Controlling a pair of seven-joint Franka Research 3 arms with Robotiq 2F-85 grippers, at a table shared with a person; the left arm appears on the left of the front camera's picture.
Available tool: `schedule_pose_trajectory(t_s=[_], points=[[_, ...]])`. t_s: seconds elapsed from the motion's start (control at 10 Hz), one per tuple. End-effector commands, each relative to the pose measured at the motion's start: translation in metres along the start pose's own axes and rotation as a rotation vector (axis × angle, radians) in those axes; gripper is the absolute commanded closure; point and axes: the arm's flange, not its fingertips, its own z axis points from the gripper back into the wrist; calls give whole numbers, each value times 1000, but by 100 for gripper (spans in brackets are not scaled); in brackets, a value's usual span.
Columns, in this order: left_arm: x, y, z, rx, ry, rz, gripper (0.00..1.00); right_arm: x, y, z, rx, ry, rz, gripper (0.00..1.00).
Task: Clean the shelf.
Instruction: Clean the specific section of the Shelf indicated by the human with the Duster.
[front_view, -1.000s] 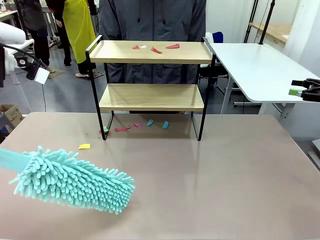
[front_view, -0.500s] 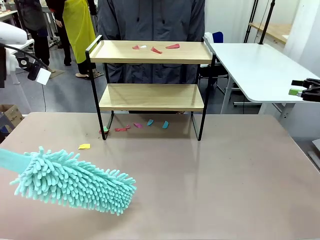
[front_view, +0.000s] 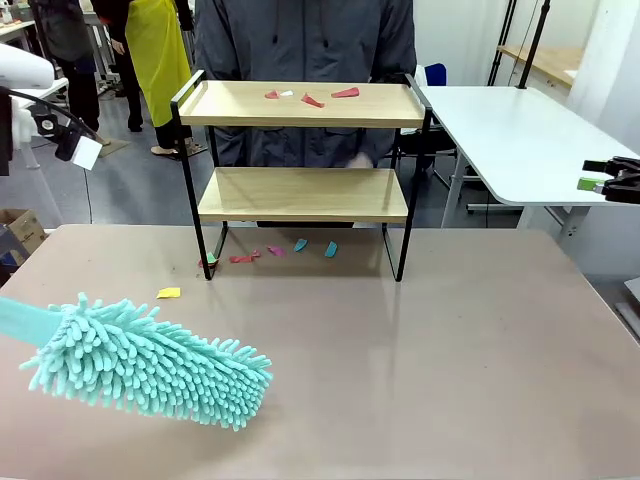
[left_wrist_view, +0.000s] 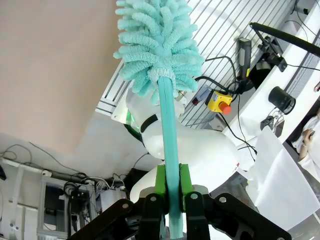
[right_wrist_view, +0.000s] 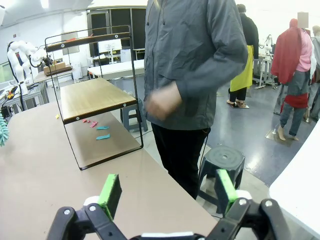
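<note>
Left fingers closed tight on the flat teal handle of the duster, green pads flat against both handle faces; handle is a smooth plastic strip, head a fat oblong of shaggy teal microfibre strands; the duster's long axis runs from the front view's left edge toward the middle, head end pointing right and slightly toward the camera, well above the desk.

Right fingers spread wide apart, nothing between them, off at the right beyond the desk edge; black links, green pads.

Desk is matte grey-brown, smooth.

Shelf stands upright at the middle of the desk's far edge; two light wood-grain boards, thin black metal frame and legs, raised end rails; long axis left to right, parallel to that edge.

Small red and pink scraps lie on the top board; lower board bare wood; more scraps, pink and teal, on the desk under the shelf; a yellow scrap sits between shelf and duster.

Person in a grey jacket stands just behind the shelf.
</note>
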Motion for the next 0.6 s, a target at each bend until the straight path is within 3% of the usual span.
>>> schedule_pose_trajectory(t_s=[0.0, 0.5], points=[[-2, -3, 1, -12, -12, 6, 87, 5, 1, -1, -5, 5, -15, 0], [-2, -3, 1, -12, -12, 6, 87, 5, 1, -1, -5, 5, -15, 0]])
